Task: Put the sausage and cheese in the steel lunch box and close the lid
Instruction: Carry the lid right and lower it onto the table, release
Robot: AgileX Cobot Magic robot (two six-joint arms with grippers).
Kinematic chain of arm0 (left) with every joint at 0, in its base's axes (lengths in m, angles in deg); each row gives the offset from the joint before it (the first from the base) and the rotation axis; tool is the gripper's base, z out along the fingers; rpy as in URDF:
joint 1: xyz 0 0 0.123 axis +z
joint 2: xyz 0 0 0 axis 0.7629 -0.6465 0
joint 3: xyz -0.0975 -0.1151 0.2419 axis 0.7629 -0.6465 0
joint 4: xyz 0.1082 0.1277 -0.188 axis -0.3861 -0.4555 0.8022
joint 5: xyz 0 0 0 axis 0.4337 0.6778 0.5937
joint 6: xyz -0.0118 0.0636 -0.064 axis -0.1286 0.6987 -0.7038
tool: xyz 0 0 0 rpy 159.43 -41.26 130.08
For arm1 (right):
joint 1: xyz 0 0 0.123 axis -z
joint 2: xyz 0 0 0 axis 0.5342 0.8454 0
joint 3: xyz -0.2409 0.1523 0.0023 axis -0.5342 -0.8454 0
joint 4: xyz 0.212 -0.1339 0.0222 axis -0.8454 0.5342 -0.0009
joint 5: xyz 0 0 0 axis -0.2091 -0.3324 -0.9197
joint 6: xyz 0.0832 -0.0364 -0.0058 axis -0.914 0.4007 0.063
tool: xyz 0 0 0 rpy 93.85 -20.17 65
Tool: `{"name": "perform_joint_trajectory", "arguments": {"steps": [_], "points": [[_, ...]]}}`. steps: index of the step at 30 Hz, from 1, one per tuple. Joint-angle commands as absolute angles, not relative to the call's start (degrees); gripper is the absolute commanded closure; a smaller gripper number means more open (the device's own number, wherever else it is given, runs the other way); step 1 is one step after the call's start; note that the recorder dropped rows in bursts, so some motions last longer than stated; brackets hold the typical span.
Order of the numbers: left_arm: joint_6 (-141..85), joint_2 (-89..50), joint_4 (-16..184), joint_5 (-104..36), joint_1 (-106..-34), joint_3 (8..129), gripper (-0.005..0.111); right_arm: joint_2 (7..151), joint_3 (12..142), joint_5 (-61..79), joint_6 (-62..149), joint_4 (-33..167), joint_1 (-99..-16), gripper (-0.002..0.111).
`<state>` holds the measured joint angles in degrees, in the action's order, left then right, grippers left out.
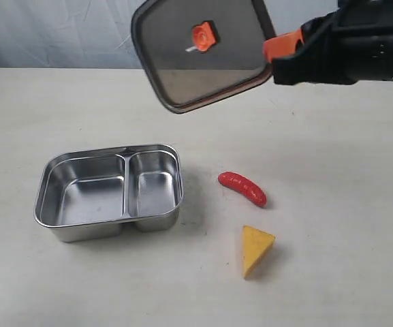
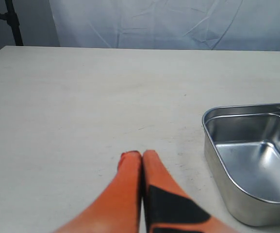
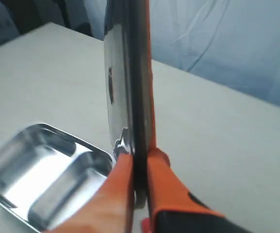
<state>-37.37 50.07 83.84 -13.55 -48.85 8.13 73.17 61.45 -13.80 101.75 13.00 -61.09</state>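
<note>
The steel lunch box (image 1: 109,193) stands open on the table, both compartments empty; it shows again as the lunch box (image 2: 256,160) and the lunch box (image 3: 38,179) in the wrist views. To its right lie the red sausage (image 1: 242,188) and, nearer the front, the yellow cheese (image 1: 256,249). High above the table the dark lid (image 1: 201,51) hangs tilted, orange valve tab facing the camera, its right edge pinched by my right gripper (image 1: 272,48). The right wrist view sees the lid (image 3: 130,87) edge-on between the right gripper (image 3: 139,156). My left gripper (image 2: 137,155) is shut and empty, left of the box.
A pale blue cloth backdrop (image 1: 53,30) hangs behind the beige table (image 1: 332,136). A dark stand (image 2: 13,24) rises at the far corner in the left wrist view. A small red thing peeks below the right fingers; what it is I cannot tell.
</note>
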Motion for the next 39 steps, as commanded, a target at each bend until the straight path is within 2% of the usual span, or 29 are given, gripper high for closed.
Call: {"name": "perform_joint_trajectory", "arguments": {"steps": [1, 5, 8, 11, 19, 28, 29, 31, 36, 37, 39], "points": [[-37.42, 50.27, 83.49, -14.28, -48.72, 8.07, 0.107, 69.18, 61.73, -17.64, 80.46, 52.47, -60.97, 0.109], [-37.42, 50.27, 83.49, -14.28, -48.72, 8.07, 0.107, 69.46, 61.39, -28.33, 51.35, 94.43, -60.97, 0.109], [-37.42, 50.27, 83.49, -14.28, -48.72, 8.07, 0.107, 71.05, 61.39, -34.11, 49.49, 102.19, -60.97, 0.109], [-37.42, 50.27, 83.49, -14.28, -48.72, 8.07, 0.107, 74.62, 61.39, -39.34, 50.2, 101.31, -60.97, 0.109], [-37.42, 50.27, 83.49, -14.28, -48.72, 8.07, 0.107, 87.81, 61.39, -48.67, 53.78, 76.78, -60.97, 0.109], [-37.42, 50.27, 83.49, -14.28, -48.72, 8.07, 0.107, 100.72, 61.39, -47.89, 53.58, 62.94, -60.97, 0.108], [-37.42, 50.27, 83.49, -14.28, -48.72, 8.07, 0.107, 101.79, 61.39, -47.61, 53.58, 61.63, -60.97, 0.106], [-37.42, 50.27, 83.49, -14.28, -48.72, 8.07, 0.107, 103.33, 61.39, -46.68, 53.58, 58.67, -60.97, 0.093], [-37.42, 50.27, 83.49, -14.28, -48.72, 8.07, 0.107, 104.23, 61.39, -44.2, 53.58, 56.22, -60.97, 0.043], [-37.42, 50.27, 83.49, -14.28, -48.72, 8.07, 0.107, 104.23, 61.39, -44.2, 53.58, 55.61, -60.97, 0.041], [-37.42, 50.27, 83.49, -14.28, -48.72, 8.07, 0.107, 104.23, 61.52, -43.48, 53.58, 55.06, -60.97, 0.046]]}}
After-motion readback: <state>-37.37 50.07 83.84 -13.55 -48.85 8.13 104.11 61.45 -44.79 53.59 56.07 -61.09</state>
